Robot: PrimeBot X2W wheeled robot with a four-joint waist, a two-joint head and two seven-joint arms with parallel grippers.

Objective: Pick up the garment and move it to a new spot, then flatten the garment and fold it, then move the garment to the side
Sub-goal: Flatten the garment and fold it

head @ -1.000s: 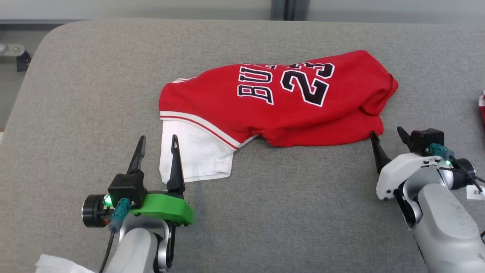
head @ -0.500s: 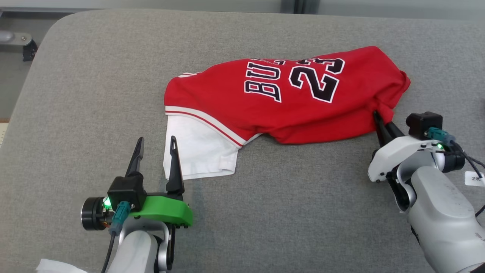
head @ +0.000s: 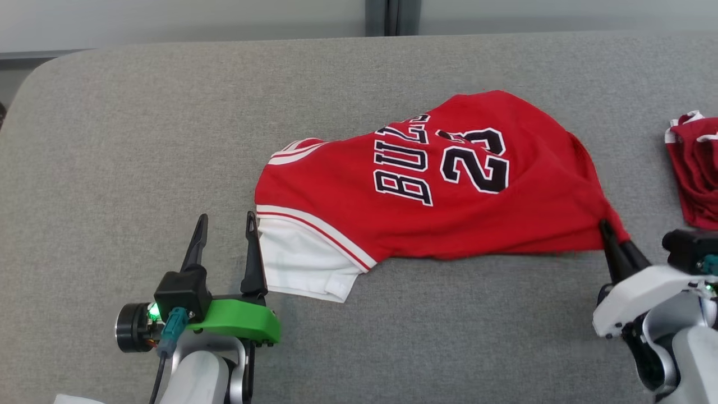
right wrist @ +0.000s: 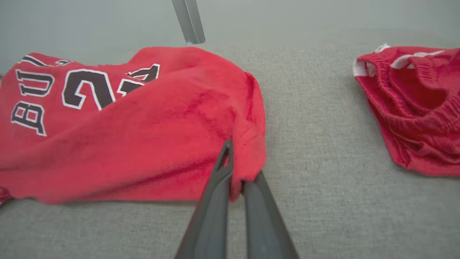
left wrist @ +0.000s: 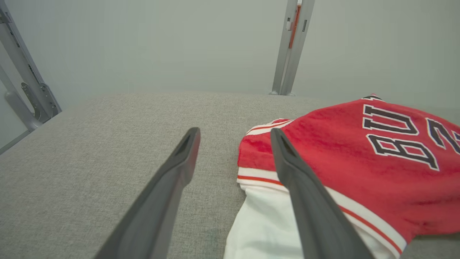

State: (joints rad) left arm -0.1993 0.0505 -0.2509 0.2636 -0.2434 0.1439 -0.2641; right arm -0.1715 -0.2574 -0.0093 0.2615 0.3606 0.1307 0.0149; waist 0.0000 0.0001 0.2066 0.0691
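- Red jersey cloth, the garment (head: 437, 196), lies rumpled on the grey padded surface (head: 140, 140). In the head view it runs from the centre out toward 3 o'clock. Its white panel (head: 303, 269) sticks out at its 7 o'clock end.
- Black, white-edged print reads "BU", then letters that crumple into a fold and cannot be read whole. Beside them is the number "23", with a crease across the top of the 3.
- At 4 o'clock in the head view the right gripper (head: 608, 235) is clamped on the garment's red corner. In the right wrist view cloth bunches between the two pressed-together fingers, which hide how much of it is caught.
- Most of the right arm is cut off by the lower right corner of the head view.
- At 7 o'clock the left gripper (head: 226, 221) stands spread wide with nothing between its fingers. One fingertip is just beside the white panel; whether it touches cannot be told.
- In the left wrist view that finger hides part of the striped trim.
- At 3 o'clock, well apart from the garment, lies a second red cloth (head: 695, 168) with white trim, cut off by the edge.
- At 7 o'clock a white scrap (head: 73, 399) is mostly out of frame.
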